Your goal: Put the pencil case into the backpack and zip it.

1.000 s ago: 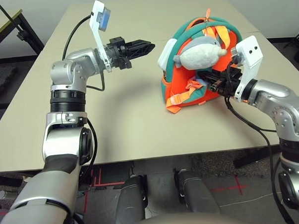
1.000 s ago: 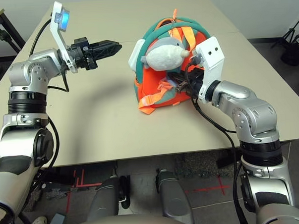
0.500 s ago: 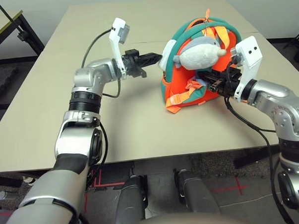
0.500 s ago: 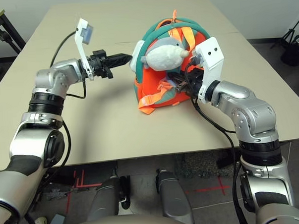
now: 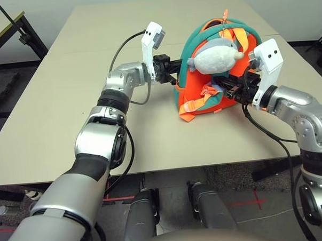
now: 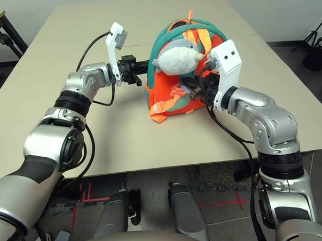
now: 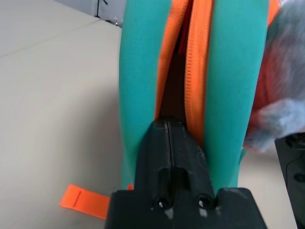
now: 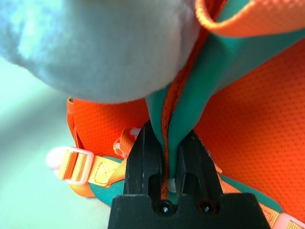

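Note:
The orange backpack (image 5: 198, 95) with teal trim stands upright on the table, a grey-white plush shark (image 5: 217, 56) hanging on its front. My left gripper (image 5: 174, 66) reaches in from the left. Its tips, shut together, press into the gap between the two teal edges (image 7: 138, 71) at the orange zipper (image 7: 198, 71). My right gripper (image 5: 224, 85) is at the backpack's right side, under the shark. It is shut on a teal strip with an orange edge (image 8: 190, 100). The pencil case is hidden.
Loose orange straps and buckles (image 5: 191, 109) lie on the beige table (image 5: 124, 133) in front of the backpack. An orange strap end (image 7: 78, 199) rests flat by the left gripper. A black stand (image 5: 18, 30) is beyond the table's far left corner.
My left arm has stretched right until its tips reached the backpack's left side. The white case that stuck out there has gone from sight. The right arm has not moved.

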Available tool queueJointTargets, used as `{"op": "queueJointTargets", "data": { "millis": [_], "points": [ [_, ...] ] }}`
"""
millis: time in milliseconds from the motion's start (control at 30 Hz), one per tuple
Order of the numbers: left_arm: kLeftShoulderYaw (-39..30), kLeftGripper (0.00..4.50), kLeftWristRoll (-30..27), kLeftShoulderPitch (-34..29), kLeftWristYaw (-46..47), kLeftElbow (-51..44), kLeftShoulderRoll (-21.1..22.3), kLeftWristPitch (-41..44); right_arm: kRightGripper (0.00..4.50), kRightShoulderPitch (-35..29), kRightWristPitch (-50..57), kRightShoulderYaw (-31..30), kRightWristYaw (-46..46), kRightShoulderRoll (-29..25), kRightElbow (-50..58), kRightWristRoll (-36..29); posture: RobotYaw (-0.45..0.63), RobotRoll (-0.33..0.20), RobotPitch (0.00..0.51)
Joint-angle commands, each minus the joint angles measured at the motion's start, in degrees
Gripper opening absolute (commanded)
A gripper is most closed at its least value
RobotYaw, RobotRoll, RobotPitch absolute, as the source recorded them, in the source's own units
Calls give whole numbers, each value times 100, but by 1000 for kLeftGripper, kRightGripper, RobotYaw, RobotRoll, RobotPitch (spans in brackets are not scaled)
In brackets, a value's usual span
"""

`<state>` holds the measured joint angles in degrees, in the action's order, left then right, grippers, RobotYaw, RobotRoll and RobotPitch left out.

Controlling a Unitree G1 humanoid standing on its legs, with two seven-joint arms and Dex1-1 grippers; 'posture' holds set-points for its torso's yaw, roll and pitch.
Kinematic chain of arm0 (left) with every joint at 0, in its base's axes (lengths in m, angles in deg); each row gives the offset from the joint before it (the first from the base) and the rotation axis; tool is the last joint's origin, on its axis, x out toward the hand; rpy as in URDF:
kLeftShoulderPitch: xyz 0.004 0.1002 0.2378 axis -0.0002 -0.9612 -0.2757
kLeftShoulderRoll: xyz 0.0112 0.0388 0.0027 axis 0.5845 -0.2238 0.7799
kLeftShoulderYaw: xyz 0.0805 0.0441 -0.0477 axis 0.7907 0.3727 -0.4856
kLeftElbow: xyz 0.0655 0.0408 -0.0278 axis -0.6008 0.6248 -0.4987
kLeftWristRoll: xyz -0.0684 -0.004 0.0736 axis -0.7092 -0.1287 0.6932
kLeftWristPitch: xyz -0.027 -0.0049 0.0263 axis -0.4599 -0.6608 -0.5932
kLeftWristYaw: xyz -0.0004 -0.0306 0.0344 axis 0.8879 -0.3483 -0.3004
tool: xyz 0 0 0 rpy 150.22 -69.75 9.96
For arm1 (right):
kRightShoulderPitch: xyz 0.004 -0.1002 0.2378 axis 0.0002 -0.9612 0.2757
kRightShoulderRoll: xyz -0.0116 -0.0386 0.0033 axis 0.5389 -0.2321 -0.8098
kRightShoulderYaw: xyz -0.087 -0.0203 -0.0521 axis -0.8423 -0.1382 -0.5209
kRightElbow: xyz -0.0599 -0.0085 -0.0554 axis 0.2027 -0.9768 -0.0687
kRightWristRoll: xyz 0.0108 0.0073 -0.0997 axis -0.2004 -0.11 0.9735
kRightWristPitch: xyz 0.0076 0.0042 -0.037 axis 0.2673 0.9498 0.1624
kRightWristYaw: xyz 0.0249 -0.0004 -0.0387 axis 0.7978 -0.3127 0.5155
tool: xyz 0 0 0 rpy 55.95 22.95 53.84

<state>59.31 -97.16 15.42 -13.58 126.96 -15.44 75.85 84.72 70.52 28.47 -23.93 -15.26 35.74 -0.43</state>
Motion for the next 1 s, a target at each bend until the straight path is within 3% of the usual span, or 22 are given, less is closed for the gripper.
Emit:
{"op": "queueJointTargets", "data": {
  "millis": [33, 300, 633, 1000],
  "points": [
    [-255, 1411, -265, 268, -209, -452, 297, 328, 92, -115, 94, -47, 3, 29, 70, -31, -250, 0, 111],
    [-508, 4478, -732, 463, -192, -1760, 652, 1003, 92, -63, 45, -100, 58, 38, -35, -9, -238, 0, 112],
    [126, 4500, -1026, 27, -278, -3496, 398, 1617, 92, -85, 42, -90, 54, 38, -35, 1, -249, 0, 109],
    [1201, 4500, -326, -300, -275, -3567, 276, 807, 92, -84, 34, -94, 42, 56, -35, 5, -250, 0, 106]
  ]
}}
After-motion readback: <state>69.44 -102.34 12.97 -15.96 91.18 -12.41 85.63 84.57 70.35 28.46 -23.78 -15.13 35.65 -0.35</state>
